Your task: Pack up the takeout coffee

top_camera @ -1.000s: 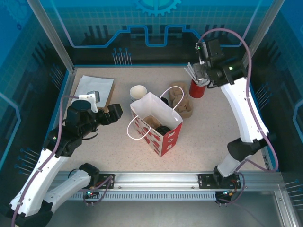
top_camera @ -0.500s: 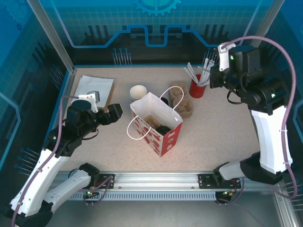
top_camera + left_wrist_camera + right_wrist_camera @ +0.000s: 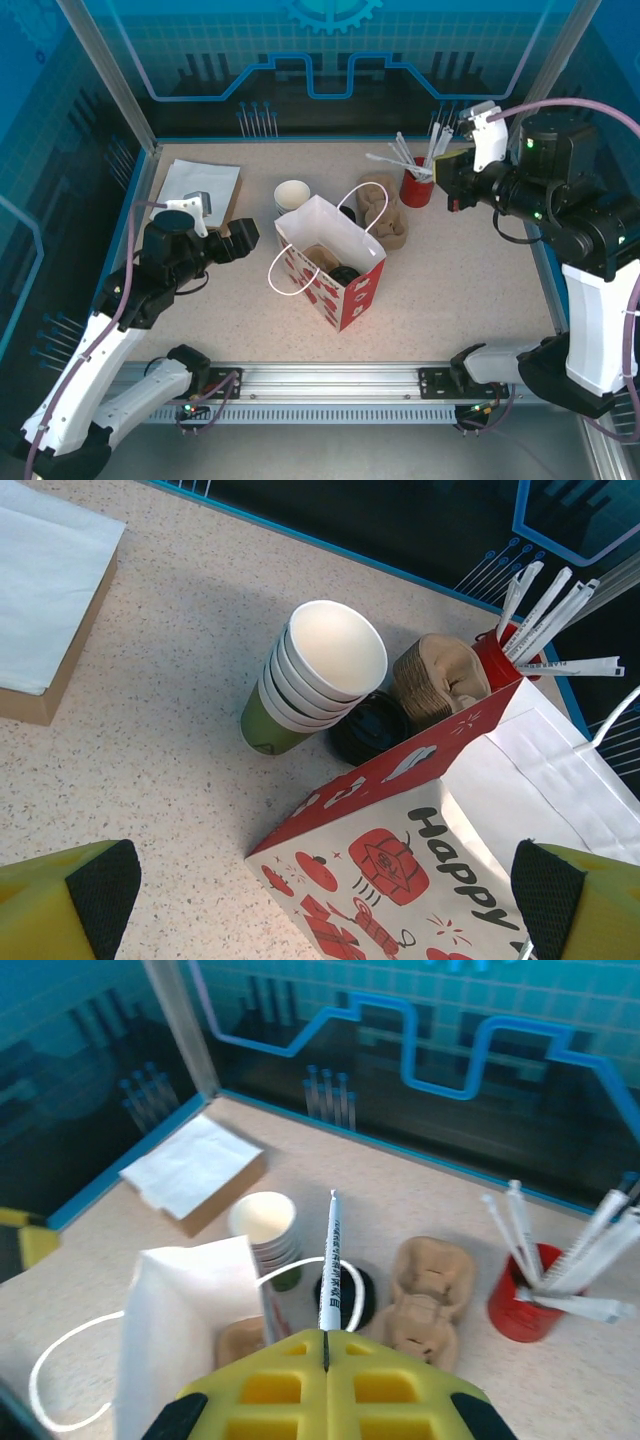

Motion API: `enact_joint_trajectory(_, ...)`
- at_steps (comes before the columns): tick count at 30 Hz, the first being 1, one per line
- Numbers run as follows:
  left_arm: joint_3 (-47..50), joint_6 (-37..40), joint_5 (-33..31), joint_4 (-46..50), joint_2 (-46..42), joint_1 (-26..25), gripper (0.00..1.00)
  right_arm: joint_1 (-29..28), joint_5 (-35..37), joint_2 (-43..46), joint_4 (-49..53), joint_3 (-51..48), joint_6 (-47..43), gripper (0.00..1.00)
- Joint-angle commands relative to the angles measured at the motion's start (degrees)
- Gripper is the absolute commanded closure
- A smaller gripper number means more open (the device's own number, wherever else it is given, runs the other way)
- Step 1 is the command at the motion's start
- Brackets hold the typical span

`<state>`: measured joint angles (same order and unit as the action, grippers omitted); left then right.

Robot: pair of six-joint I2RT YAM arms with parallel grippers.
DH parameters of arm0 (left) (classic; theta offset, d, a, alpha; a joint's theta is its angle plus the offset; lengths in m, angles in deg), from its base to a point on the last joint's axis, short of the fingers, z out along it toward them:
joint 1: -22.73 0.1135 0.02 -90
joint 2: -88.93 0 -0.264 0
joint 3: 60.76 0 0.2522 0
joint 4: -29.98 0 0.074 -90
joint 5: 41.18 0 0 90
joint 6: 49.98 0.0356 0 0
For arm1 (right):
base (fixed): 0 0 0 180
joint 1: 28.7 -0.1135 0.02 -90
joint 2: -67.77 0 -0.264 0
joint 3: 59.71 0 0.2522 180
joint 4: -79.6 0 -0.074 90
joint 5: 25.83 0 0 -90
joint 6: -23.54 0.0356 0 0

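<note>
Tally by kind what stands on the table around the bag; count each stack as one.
Nested cup stack: 1
Black lid stack: 1
Pulp carrier stack: 1
Red straw cup: 1
Napkin pile: 1
Total: 5

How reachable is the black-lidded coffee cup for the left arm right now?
Probably not straight on: the open left gripper faces the paper bag, and the lidded coffee cup sits inside it. Approaching from above looks freer.
</note>
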<state>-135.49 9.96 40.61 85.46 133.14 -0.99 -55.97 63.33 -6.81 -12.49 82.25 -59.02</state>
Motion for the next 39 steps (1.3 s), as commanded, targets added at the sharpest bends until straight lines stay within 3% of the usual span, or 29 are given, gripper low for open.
enact_joint_trajectory(1, -0.3, -0.88, -1.37, -0.34, -0.13, 0.52, 0.01, -3.23, -6.12, -0.2, 0.5, -0.92, -0.56, 1.0)
enact_joint_trajectory(6, -0.12, -1.05, -1.47, -0.08, -0.17, 0.55, 0.01, -9.01, -1.66, -2.34, 2.37, -1.09, -2.23, 1.0)
enact_joint_trajectory(15, 0.39, -1.14, -1.46, 0.09, -0.28, 0.52, 0.01, -14.61, -1.19, -6.58, 3.8, -2.6, -4.23, 1.0)
enact_joint_trajectory(25, 0.52, -1.07, -1.55, 0.0, -0.26, 0.57, 0.01, -16.44, -2.67, -10.32, 3.02, -5.68, -5.72, 1.0)
enact_joint_trajectory(39, 0.86, -0.87, -1.55, -0.4, -0.15, 0.59, 0.01, -19.17, -5.42, -22.55, 2.79, -4.42, -8.25, 1.0)
